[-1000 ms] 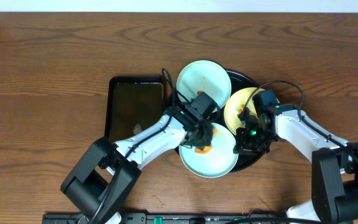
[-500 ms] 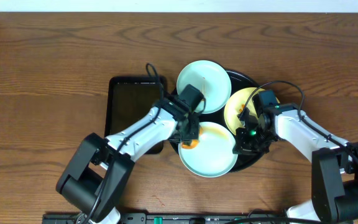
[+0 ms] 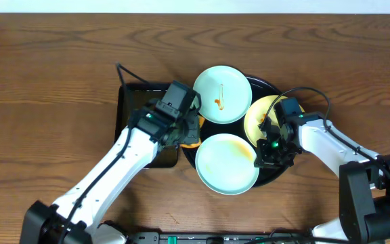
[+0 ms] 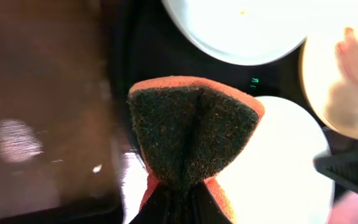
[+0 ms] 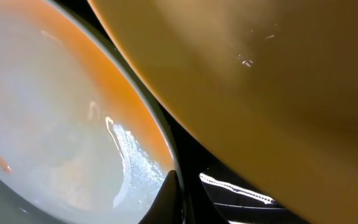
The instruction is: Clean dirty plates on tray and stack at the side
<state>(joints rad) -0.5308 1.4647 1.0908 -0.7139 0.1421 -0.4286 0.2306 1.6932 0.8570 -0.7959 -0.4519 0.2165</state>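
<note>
Near mint-blue plate: I am seeing the near mint-blue plate (image 3: 227,163) lying flat in the near half of the round tray (image 3: 276,175), with a thin orange film showing along its inner rim in the right wrist view.
Right hand: I am seeing the right hand (image 3: 267,152) sitting at that plate's right edge, one fingertip (image 5: 169,198) just beside the rim. I cannot tell whether it is pinching the rim or only bracing it.
Left hand: the left hand (image 3: 187,131) is gripping a sponge (image 4: 194,132) by its dark scouring face, orange body outward, hovering over the tray's left edge, apart from all three plates.
Yellow plate: the yellow plate (image 3: 261,114) is resting tilted, its edge just beside the near plate's rim.
Far mint-blue plate: the far mint-blue plate (image 3: 222,95) is carrying a clear orange smear (image 3: 219,104), so I am judging it the next one to scrub.
Handling: I am treating the plates as light, stiff and slick. They will probably skate on the glossy tray under the soft sponge, so I am planning to take hold at the raised rim.
Rectangular tray: the rectangular tray (image 3: 128,115) is lying on the worktop (image 3: 46,74) just left of the round one.
</note>
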